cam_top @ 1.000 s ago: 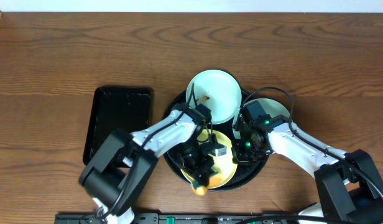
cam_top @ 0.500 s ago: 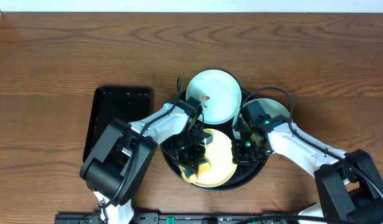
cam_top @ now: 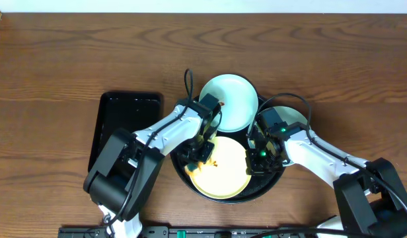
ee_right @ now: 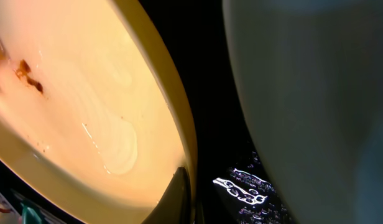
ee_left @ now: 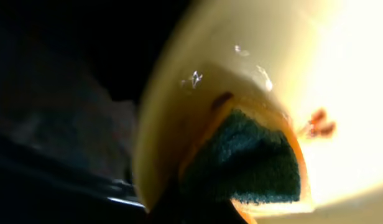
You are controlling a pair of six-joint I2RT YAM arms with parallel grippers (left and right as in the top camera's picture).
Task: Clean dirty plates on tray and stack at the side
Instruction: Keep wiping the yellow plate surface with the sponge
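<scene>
A brown wooden table (cam_top: pixel 58 53) with pronounced grain fills the overhead view, with a pale strip (cam_top: pixel 203 5) along its far edge. On its left part lies a rectangular glossy black tray (cam_top: pixel 127 112), long side running front to back. The left wrist view shows a sponge (ee_left: pixel 247 162), dark green scouring face over a yellow-orange body.

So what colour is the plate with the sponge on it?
The plate is pale yellow, best seen overhead.

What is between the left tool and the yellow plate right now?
A sponge, green scrub side showing, held by the left tool against the yellow plate; the left wrist view shows it best.
</scene>
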